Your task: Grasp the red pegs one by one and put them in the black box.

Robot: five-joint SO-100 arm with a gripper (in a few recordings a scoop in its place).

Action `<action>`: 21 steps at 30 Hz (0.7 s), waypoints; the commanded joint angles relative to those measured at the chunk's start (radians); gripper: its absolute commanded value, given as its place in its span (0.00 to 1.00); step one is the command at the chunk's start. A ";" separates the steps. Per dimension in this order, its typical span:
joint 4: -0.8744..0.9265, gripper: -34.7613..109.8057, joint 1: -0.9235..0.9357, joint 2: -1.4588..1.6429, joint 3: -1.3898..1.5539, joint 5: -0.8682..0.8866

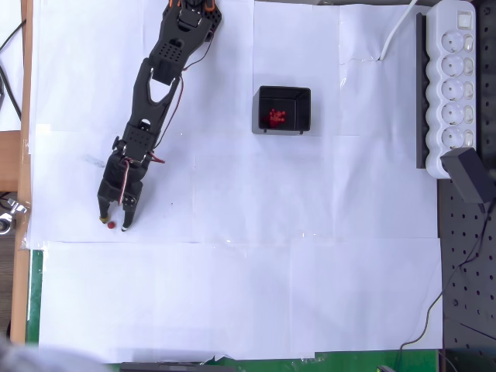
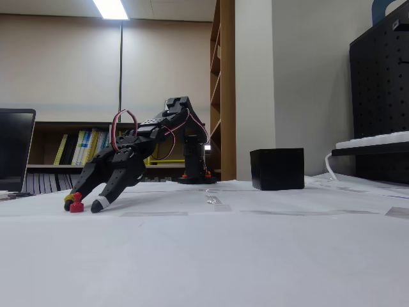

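Overhead view: black arm stretches from top edge down-left across white paper-covered desk [image 1: 310,271]. Gripper [image 1: 114,222] at left, tips down at paper. Fingers [image 1: 126,219] spread apart, holding nothing; single red peg [image 1: 111,225] stands upright on paper between tips. Fixed view: same peg [image 2: 77,203] flanked by both fingertips, contact with either not discernible. Black box [image 1: 284,110] well apart, right of arm, holds cluster of red pegs [image 1: 277,117]. White power strip [image 1: 455,77] at right edge.
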 commanded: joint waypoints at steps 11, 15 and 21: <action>0.008 0.31 0.006 0.041 0.043 0.000; 0.021 0.24 0.008 0.029 0.040 -0.005; 0.242 0.24 -0.008 -0.117 -0.015 -0.071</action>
